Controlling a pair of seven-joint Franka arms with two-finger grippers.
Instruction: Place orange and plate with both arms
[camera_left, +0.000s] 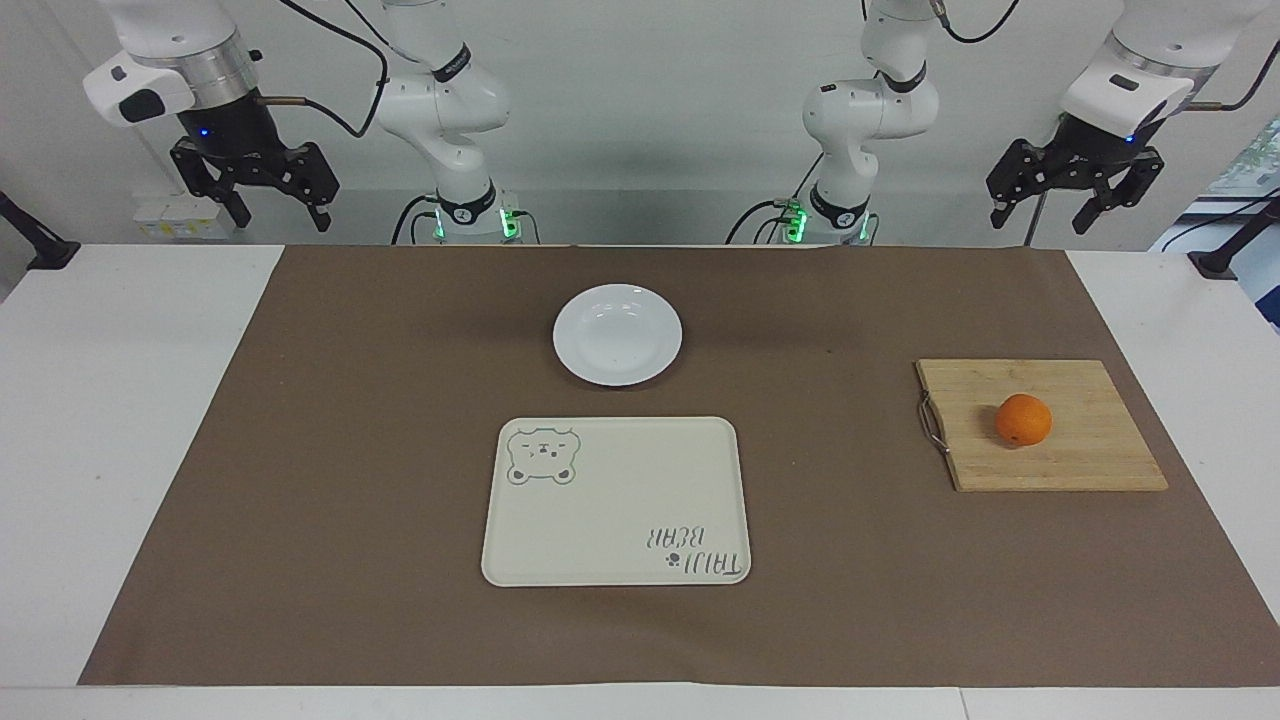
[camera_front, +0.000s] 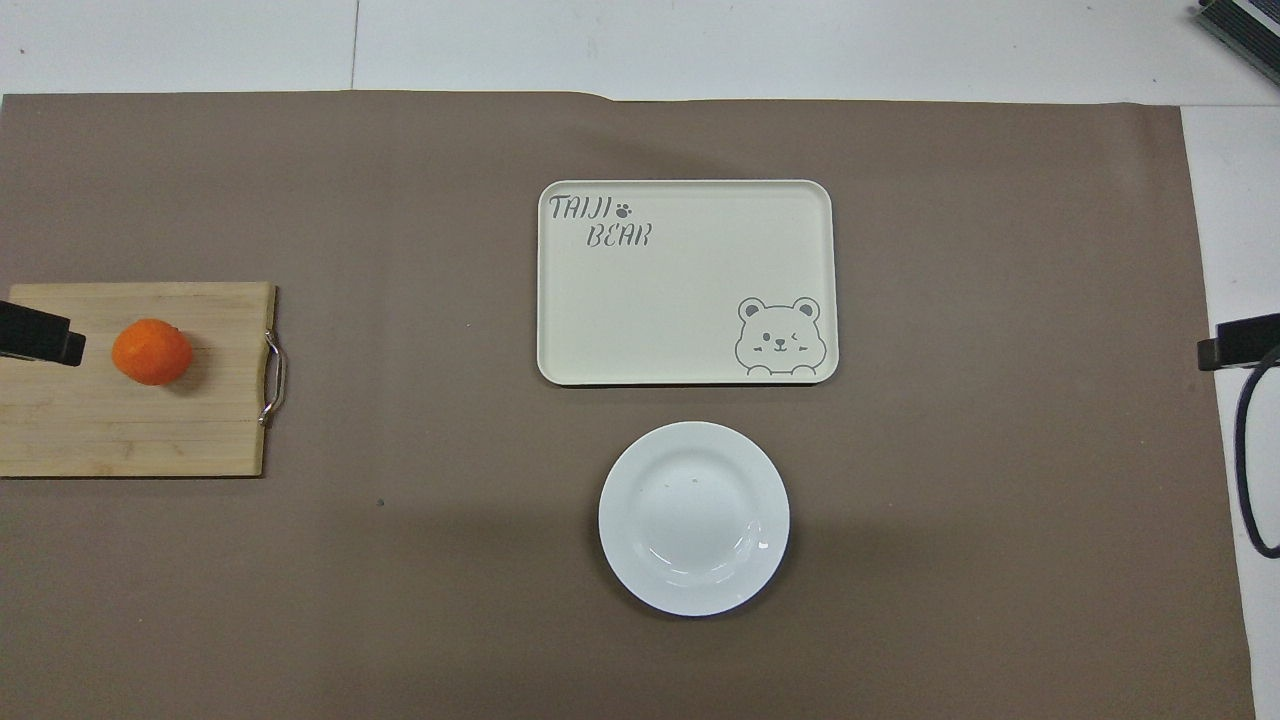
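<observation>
My brown mat (camera_left: 400, 450) covers most of the table (camera_left: 120, 420). The tray (camera_left: 615, 500) sits mid-table, the plate (camera_left: 618, 334) just nearer me. The orange (camera_left: 1023, 419) rests on the board (camera_left: 1040, 425) toward my left arm's edge. My left tool (camera_left: 1075, 195) and right tool (camera_left: 262, 190) hang released above the middle of the table's left and right ends.

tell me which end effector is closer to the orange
Left. The left end effector hangs raised at the orange's end of the table, above the cutting board area. The right end effector waits at the other end.
</observation>
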